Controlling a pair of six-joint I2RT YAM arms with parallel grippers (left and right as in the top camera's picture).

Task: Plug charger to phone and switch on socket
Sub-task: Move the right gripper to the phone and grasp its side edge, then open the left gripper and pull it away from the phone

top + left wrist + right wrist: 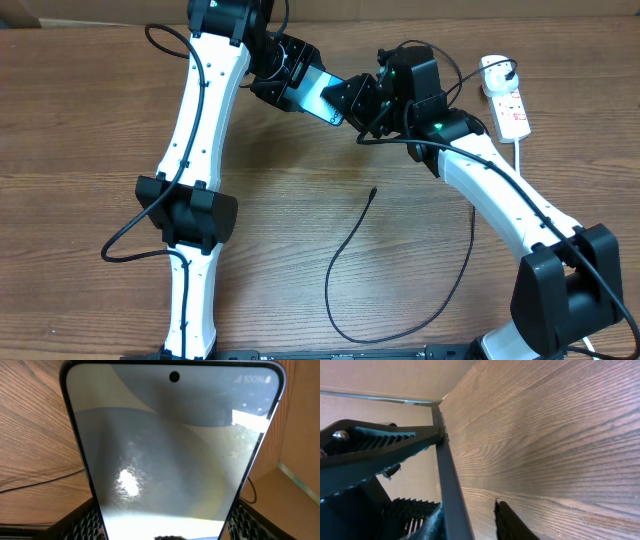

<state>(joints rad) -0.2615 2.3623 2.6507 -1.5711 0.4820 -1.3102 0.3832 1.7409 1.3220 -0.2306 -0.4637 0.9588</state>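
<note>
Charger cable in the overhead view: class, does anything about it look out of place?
Yes. The cable sprawls in a loop on the table, its plug tip lying loose, apart from the phone it should enter.

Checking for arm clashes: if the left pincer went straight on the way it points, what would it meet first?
The left pincer, shut on the phone, points at the right pincer at the phone's far end; that comes first, though height is unclear from overhead.

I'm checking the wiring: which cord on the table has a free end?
The thin black charger; its tip lies loose mid-table. The thick white cord runs into the socket.
</note>
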